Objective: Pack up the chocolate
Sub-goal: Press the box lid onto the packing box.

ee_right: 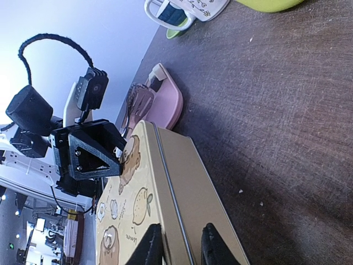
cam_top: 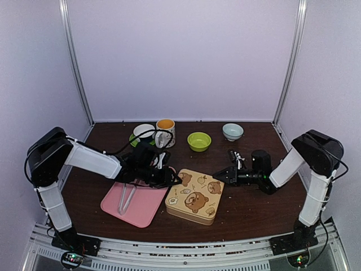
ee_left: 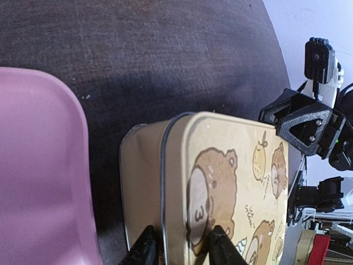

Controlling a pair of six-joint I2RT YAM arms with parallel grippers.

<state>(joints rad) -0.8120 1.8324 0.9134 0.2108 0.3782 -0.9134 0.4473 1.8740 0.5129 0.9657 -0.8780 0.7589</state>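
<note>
Chocolate could not be made out in any view, so I cannot tell where it lay. A square gold tin [cam_top: 194, 197] with cartoon bears on its lid sat closed on the dark tabletop [cam_top: 254, 209], between the two arms.

The left hand [cam_top: 172, 179] reached in at the tin's left corner. In its wrist view, the left hand [ee_left: 185, 248] had its two fingers set narrow across the lid's edge, one on the side wall and one on the printed top, not yet gripping the tin.

The right hand [cam_top: 221, 175] met the tin from the opposite side. Its wrist view showed the right hand [ee_right: 182, 248] narrow as well, fingers straddling the rim of the lid, though whether they pressed on it I cannot tell.

Just left of the tin lay a pink tray [cam_top: 144, 206] with metal tongs [cam_top: 127, 197] resting on it. Along the far edge stood a white cup [cam_top: 144, 131], a mug [cam_top: 165, 131] with an orange inside, a green bowl [cam_top: 199, 141] and a pale bowl [cam_top: 232, 131].
</note>
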